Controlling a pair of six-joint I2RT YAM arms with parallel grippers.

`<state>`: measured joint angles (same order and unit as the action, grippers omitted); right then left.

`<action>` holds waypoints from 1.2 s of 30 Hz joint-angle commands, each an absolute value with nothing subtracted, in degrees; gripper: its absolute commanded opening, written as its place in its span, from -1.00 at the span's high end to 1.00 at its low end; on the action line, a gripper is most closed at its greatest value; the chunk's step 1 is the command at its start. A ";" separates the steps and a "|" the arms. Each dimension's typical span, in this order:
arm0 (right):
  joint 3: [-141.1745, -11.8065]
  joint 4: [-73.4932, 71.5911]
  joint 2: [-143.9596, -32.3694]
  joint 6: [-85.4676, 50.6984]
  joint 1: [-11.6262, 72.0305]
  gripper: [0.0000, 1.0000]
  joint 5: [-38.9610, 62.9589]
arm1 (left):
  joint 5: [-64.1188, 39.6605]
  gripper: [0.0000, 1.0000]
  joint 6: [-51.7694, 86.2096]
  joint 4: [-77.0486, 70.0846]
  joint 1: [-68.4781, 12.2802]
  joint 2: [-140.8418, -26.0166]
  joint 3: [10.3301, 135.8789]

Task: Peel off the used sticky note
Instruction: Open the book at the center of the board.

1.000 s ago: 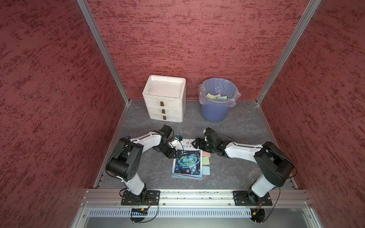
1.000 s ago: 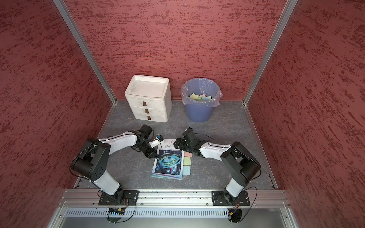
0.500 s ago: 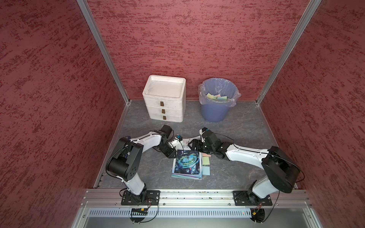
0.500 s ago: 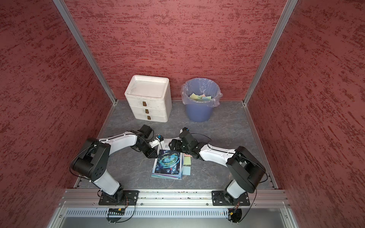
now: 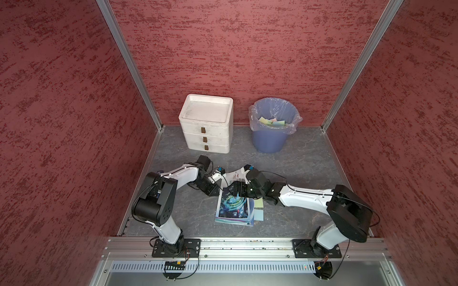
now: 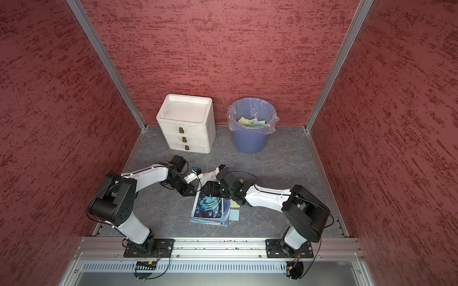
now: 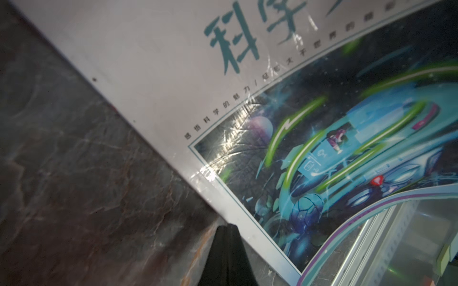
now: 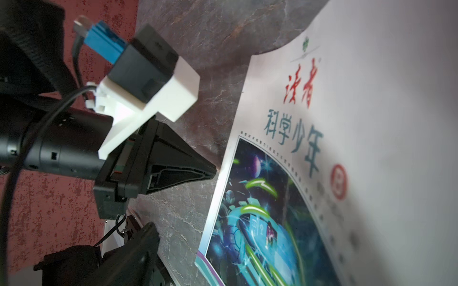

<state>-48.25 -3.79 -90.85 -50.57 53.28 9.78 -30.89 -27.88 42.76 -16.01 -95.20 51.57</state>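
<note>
Left hand (image 8: 212,170) pinched together, tip on the desk (image 5: 297,173) at the magazine's (image 5: 234,210) spine edge, probably to brace it; right hand (image 5: 237,191) spread wide over the cover; sticky notes (image 5: 259,204) untouched, poking from the pages on the right arm's side.

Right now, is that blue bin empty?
Not empty. In both top views, pastel sticky notes lie inside the blue bin, below its plastic-lined rim.
</note>
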 commanded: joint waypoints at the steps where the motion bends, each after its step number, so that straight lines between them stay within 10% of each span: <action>1: -52.10 -2.94 -89.61 -49.76 55.51 -0.87 7.86 | -36.04 1.00 -28.10 44.24 -13.44 -94.86 53.77; 24: -69.03 -2.34 -104.22 -50.89 60.16 -0.97 7.55 | -49.87 1.00 -33.40 60.11 14.79 -88.73 71.41; 36: -72.91 -15.02 -116.44 -56.54 60.11 -0.95 14.10 | -51.91 1.00 -30.33 60.50 10.43 -82.49 68.36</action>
<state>-70.32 -9.58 -113.62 -54.30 59.68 10.50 -50.96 -31.31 60.07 11.90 -82.67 69.58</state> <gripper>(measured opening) 0.974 0.045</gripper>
